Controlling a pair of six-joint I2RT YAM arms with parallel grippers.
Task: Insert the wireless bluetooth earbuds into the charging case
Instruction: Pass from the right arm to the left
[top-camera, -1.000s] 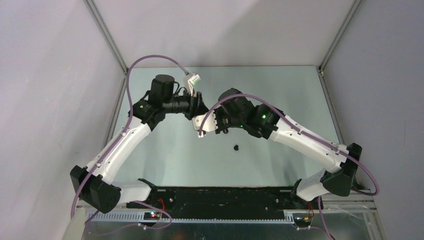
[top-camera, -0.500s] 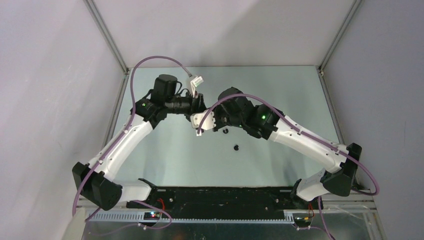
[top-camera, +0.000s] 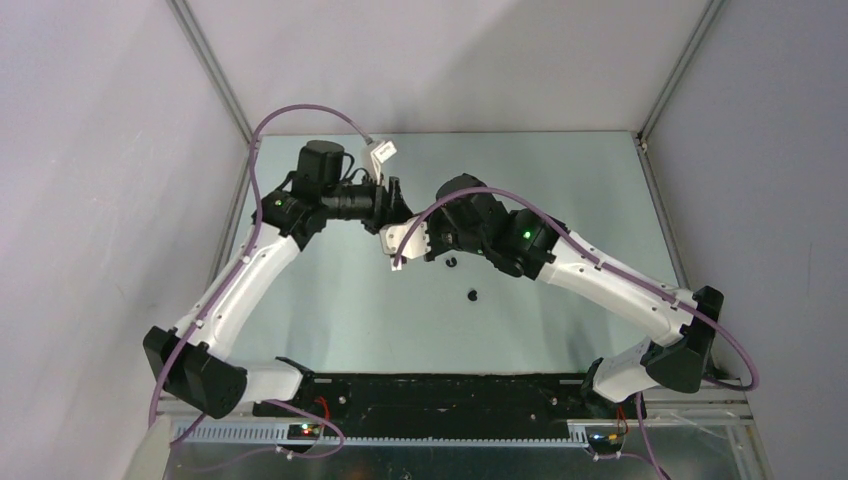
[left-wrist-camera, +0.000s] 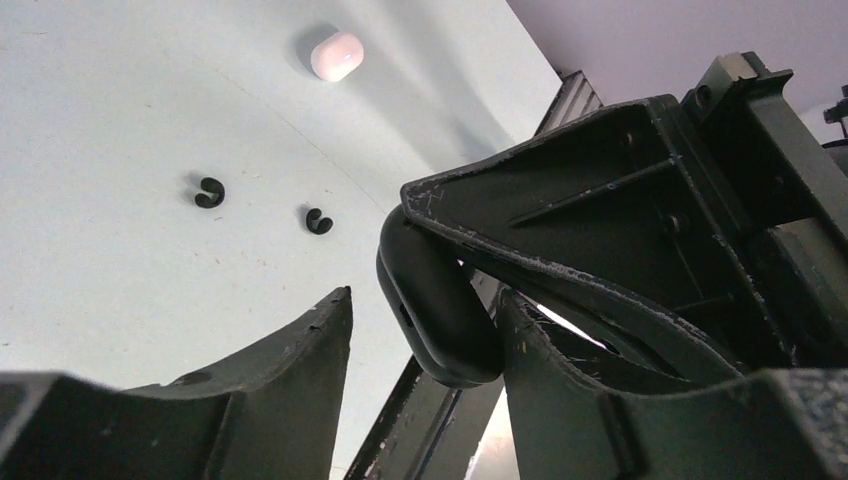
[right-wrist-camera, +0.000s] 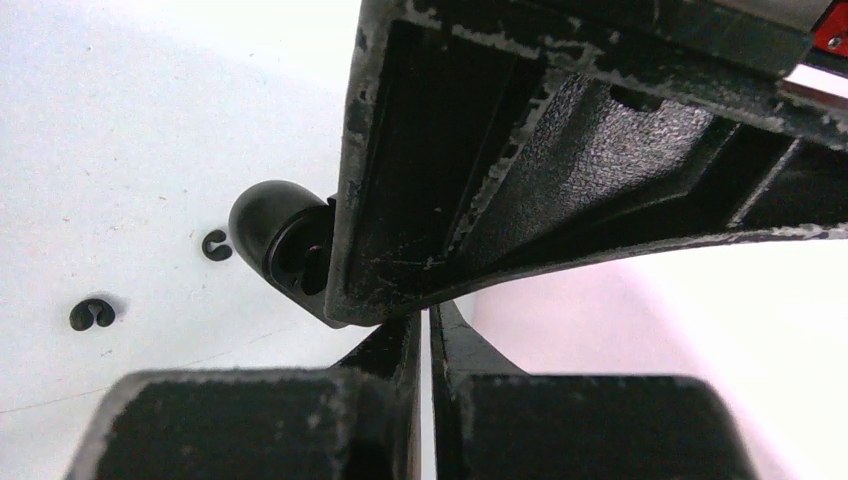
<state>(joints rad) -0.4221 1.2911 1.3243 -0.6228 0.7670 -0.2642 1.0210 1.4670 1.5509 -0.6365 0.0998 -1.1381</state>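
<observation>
Case (left-wrist-camera: 440, 310): between parted left fingers (left-wrist-camera: 270, 400), unclamped; right fingers (right-wrist-camera: 380, 420) closed, hold unclear. Two black buds (left-wrist-camera: 209, 192) on counter (left-wrist-camera: 100, 290) beyond fingers, uninserted.

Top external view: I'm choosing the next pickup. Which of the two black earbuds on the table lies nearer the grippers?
The upper black earbud, higher in the picture and right beside them; the lower black earbud lies alone, farther toward the near edge.

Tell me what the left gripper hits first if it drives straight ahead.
The charging case: it sits between the open fingers of the left gripper, apparently held by the shut right gripper just beyond. Depth is hard to judge, but nothing shows nearer.
</observation>
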